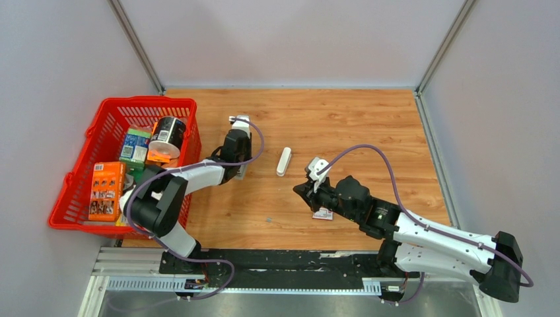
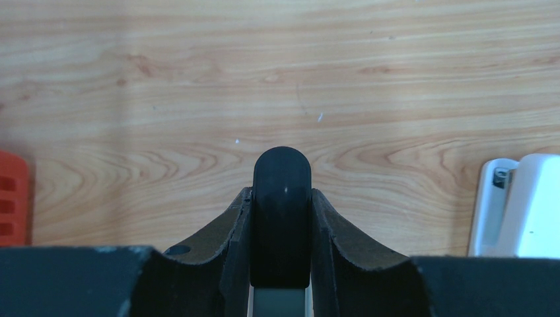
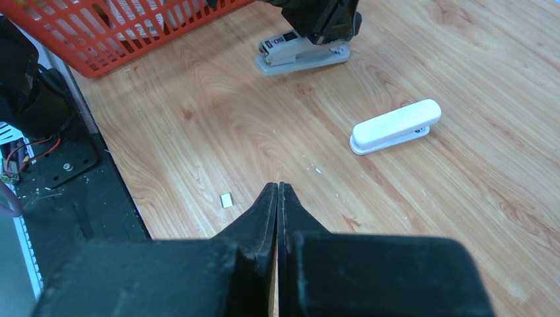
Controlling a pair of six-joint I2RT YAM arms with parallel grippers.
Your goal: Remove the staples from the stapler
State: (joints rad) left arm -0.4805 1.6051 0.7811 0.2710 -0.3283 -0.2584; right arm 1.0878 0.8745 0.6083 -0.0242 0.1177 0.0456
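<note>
The stapler (image 1: 284,160), slim, white and closed, lies on the wood between the arms; it also shows in the right wrist view as the stapler (image 3: 395,125). My left gripper (image 1: 239,173) is shut on a second, grey-and-black stapler (image 3: 300,53), whose black rounded top (image 2: 281,198) fills the gap between the fingers (image 2: 231,224). My right gripper (image 3: 278,185) is shut and holds nothing, hovering high over the table near the right gripper's spot (image 1: 300,189), below and right of the white stapler. The staples are hidden.
A red basket (image 1: 148,100) with boxes and a can stands at the left. A small red-and-white flat box (image 1: 323,213) lies under the right arm. A small pale square bit (image 3: 226,200) and tiny specks lie on the wood.
</note>
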